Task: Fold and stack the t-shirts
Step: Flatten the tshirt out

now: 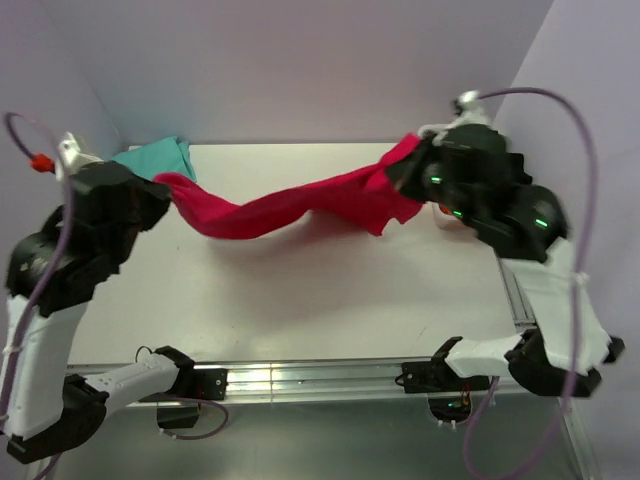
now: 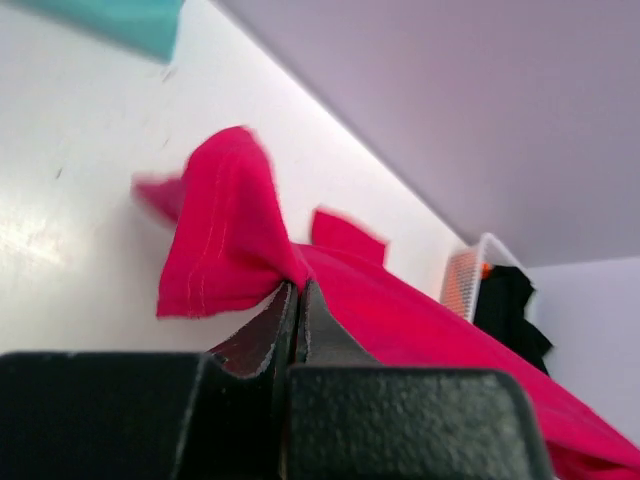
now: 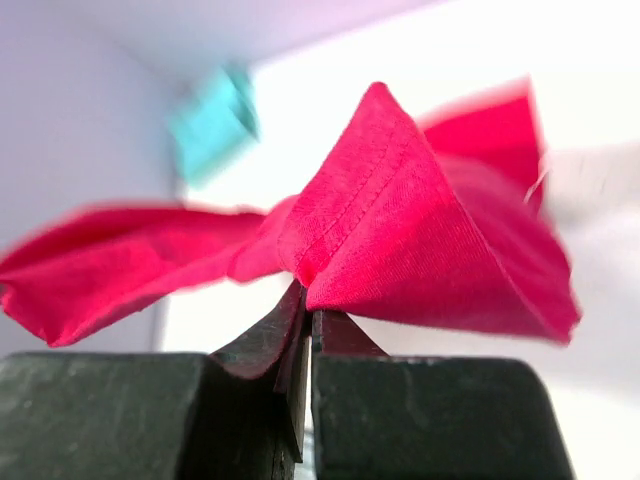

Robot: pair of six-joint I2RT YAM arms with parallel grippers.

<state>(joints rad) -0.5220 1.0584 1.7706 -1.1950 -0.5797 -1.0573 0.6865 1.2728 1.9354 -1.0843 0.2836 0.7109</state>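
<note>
At the near edge, a metal rail [image 1: 300, 380] runs between the two arm bases, and the white table [image 1: 330, 300] stretches away from it.

Farther in, the red t-shirt [image 1: 290, 205] hangs in the air as a twisted, sagging band across the table, held at both ends. Its shadow falls on the table below it. The left fingers [image 2: 265, 335] are pressed together on a bunched fold at the shirt's left end, and a stitched hem flap sticks up past their tips (the left wrist view shows the stitching quite plainly). From there the cloth runs off to the right as a slack red sheet [image 2: 420, 330]. The right fingers [image 3: 270, 335] are likewise clamped tight on a pinch of the shirt at its right end. There the cloth [image 3: 400, 220] rises in a peaked fold with a stitched seam, and the rest trails off to the left. In the top view the right end is held higher and farther back than the left end, and a loose flap droops beside the right wrist.

Behind the left hold, the teal t-shirt [image 1: 160, 155] lies on the table at the far left corner, against the back wall. It shows as a blurred teal patch in the right wrist view [image 3: 213, 120].

A white basket [image 2: 468, 275] stands at the far right of the table.
</note>
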